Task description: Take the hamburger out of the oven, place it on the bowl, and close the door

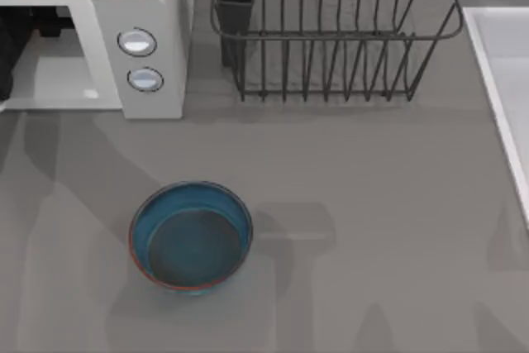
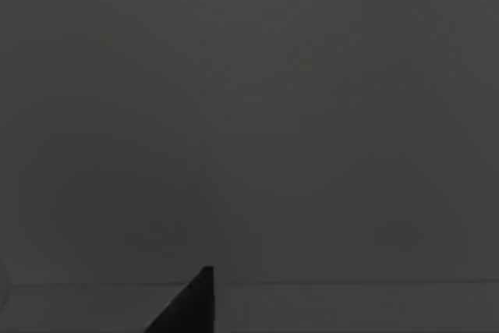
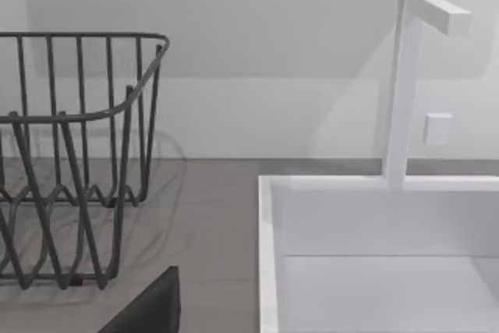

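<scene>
Sitting empty, the bowl (image 1: 192,238) bears no readable writing; cannot tell either tool's state.

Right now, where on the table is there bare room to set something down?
Open grey table runs right of the bowl, between the wire rack and the near edge, up to the white sink. It's crowded along the back, where the oven stands beside the rack.
</scene>
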